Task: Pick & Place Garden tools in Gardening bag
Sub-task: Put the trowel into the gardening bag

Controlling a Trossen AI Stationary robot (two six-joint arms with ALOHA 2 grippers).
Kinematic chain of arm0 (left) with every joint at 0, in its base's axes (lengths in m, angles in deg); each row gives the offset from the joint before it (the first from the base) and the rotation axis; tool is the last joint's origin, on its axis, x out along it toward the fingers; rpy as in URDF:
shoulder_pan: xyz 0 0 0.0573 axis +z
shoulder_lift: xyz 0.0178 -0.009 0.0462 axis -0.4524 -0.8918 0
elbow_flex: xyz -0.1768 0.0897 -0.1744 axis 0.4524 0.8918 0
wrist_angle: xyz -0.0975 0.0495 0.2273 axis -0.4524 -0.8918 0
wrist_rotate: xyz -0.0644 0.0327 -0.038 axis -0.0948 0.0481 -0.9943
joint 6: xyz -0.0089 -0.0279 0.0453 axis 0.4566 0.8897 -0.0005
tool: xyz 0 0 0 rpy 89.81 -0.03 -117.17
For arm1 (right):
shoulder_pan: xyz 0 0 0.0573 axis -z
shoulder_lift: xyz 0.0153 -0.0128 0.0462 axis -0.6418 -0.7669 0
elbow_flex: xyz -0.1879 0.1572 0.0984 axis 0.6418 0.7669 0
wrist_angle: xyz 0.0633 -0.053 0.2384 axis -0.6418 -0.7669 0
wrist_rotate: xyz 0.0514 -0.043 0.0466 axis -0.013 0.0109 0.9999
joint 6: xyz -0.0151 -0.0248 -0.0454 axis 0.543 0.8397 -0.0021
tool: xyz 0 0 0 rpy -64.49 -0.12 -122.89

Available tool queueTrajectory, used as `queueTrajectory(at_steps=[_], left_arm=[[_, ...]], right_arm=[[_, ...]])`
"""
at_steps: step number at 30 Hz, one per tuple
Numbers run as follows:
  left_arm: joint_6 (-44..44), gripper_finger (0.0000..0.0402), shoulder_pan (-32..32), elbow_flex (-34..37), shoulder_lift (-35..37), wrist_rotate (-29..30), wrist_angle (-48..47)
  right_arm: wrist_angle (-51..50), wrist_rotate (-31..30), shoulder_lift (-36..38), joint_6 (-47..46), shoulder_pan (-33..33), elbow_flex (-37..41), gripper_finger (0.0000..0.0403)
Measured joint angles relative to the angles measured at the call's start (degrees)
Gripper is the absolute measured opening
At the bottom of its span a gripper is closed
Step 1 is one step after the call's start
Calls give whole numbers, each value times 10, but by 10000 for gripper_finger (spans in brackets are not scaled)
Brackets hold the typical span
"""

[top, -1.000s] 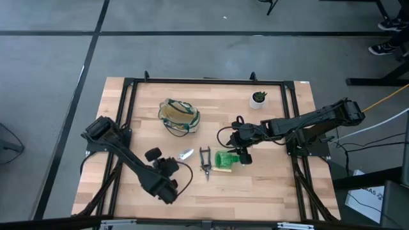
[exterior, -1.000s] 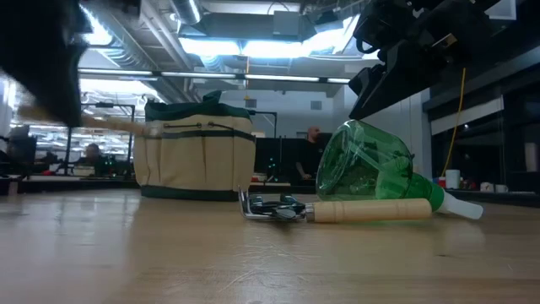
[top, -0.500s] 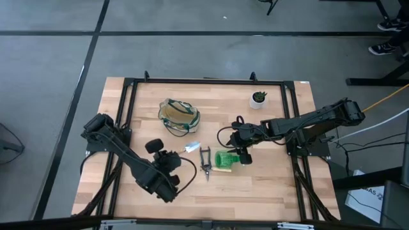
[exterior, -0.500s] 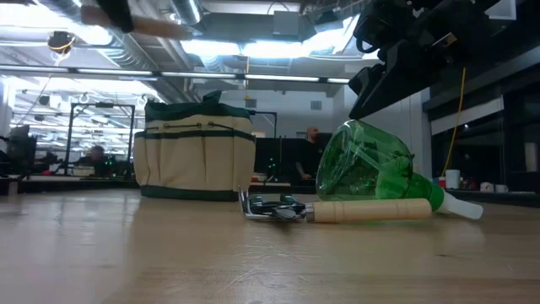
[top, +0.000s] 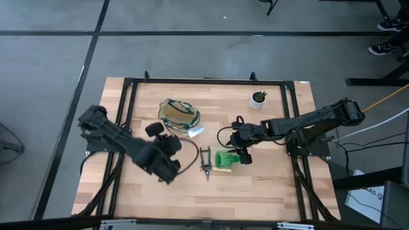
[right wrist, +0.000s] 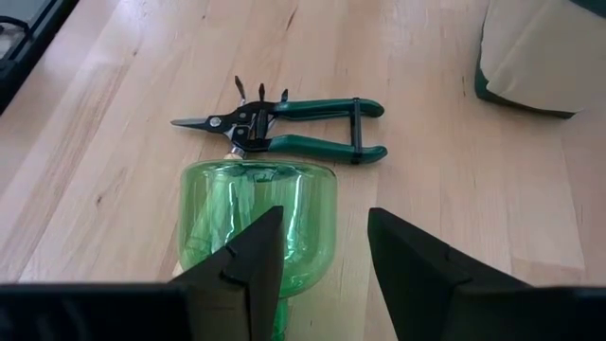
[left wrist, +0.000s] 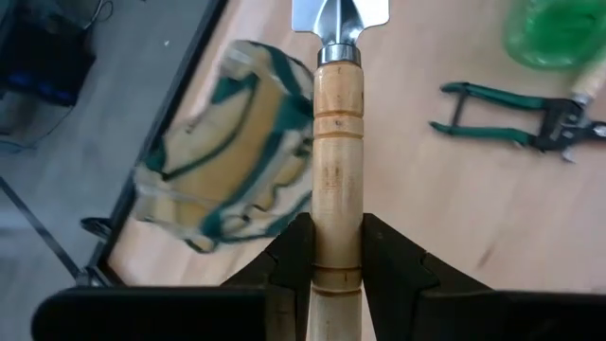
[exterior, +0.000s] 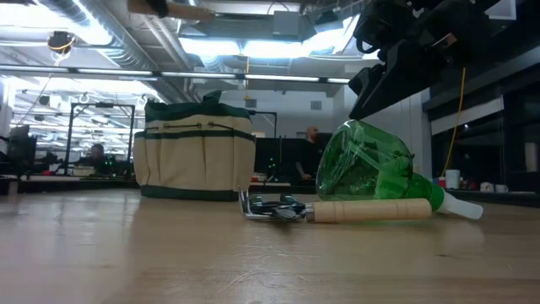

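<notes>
My left gripper [top: 171, 144] is shut on the wooden-handled trowel [left wrist: 338, 142], in the air beside the near side of the cream and green gardening bag [top: 179, 115]. The trowel's metal blade [top: 195, 132] points toward the bag's right edge. The green spray bottle [top: 225, 159] lies on its side on the table. A second wooden-handled tool [exterior: 371, 209] lies against it. The green-handled shears [top: 205, 162] lie flat to its left. My right gripper [right wrist: 322, 223] is open above the bottle's base, touching nothing. My left gripper pinches the trowel's wooden handle [left wrist: 338, 248] between its two fingers [left wrist: 294, 251], on the half away from the blade. The handle runs along the fingers, with the blade end ahead of them. The trowel is lifted clear of the table.
A small green plant in a white pot [top: 258, 98] stands at the far right. A black frame [top: 192, 82] runs along the table's edges. Bare wood lies along the near edge [top: 211, 198].
My left gripper has risen and gone toward the table's far edge and the bag, carrying the trowel clear of the table. The trowel's blade is now beside the bag's right edge. My right arm has kept still.
</notes>
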Motion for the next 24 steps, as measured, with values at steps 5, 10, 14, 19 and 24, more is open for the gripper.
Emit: queueTrajectory(at_steps=[5,10,14,19,24], left_arm=[[-48,64,36,6,46,-2,0],[-84,64,71,28,91,-3,0],[-96,64,93,56,123,-3,0],[-94,64,112,95,151,-3,-1],[-94,64,130,127,158,-7,0]], right_arm=[[-1,0,0,0,0,0,158],[-1,0,0,0,0,0,158],[-1,0,0,0,0,0,158],[-1,0,0,0,0,0,158],[-1,0,0,0,0,0,158]])
